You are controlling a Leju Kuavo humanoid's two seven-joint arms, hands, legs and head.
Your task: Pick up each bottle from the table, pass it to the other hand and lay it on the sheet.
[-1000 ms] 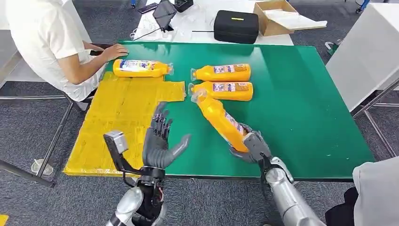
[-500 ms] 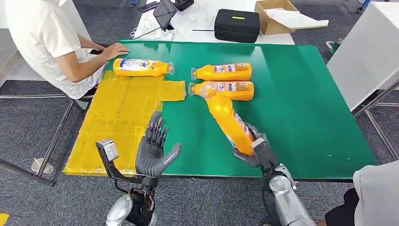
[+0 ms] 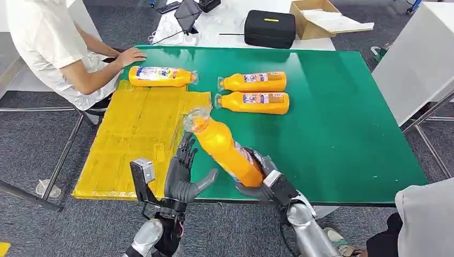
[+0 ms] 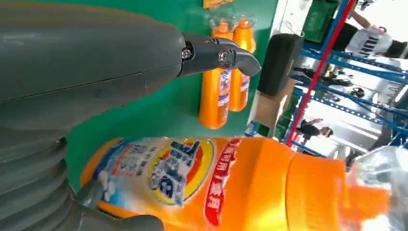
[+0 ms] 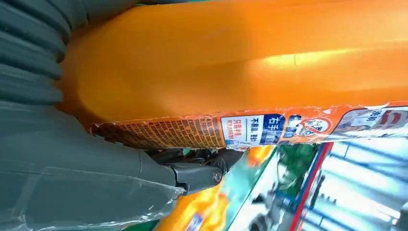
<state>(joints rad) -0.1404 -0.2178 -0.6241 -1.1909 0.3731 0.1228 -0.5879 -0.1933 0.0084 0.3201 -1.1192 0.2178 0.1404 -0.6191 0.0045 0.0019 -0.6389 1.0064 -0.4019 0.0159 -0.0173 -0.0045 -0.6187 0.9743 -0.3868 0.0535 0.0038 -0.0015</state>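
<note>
Since a moment ago the right robot hand (image 3: 260, 179) has swung its bottle (image 3: 222, 147) leftward, away from the two bottles lying on the bench, so it now hangs over the near edge right next to the left robot hand (image 3: 182, 171). That bottle is tilted, its base gripped in the right robot hand and its clear cap up and away toward the sheet (image 3: 136, 134), the long axis running diagonally from near-right to far-left. The left robot hand stands upright just beside the bottle, fingers spread and thumb out toward it, holding nothing; from its wrist camera the bottle's label (image 4: 168, 171) lies close under the thumb (image 4: 219, 55), though I cannot tell whether they touch.

The bench (image 3: 342, 123) has a green top. A yellow sheet covers its left part, with one bottle (image 3: 159, 76) lying crosswise at the sheet's far edge, cap to the right. Two more bottles (image 3: 251, 82) (image 3: 251, 102) lie side by side near the bench's middle, parallel to each other, caps pointing left. A person in a white shirt (image 3: 48, 48) sits at the far left corner with a hand (image 3: 130, 55) resting on the bench. Beyond the bench is a white table carrying a black case (image 3: 269, 28), a cardboard box (image 3: 316, 19) and a tablet (image 3: 188, 13). Grey carpet (image 3: 32, 144) covers the floor.
</note>
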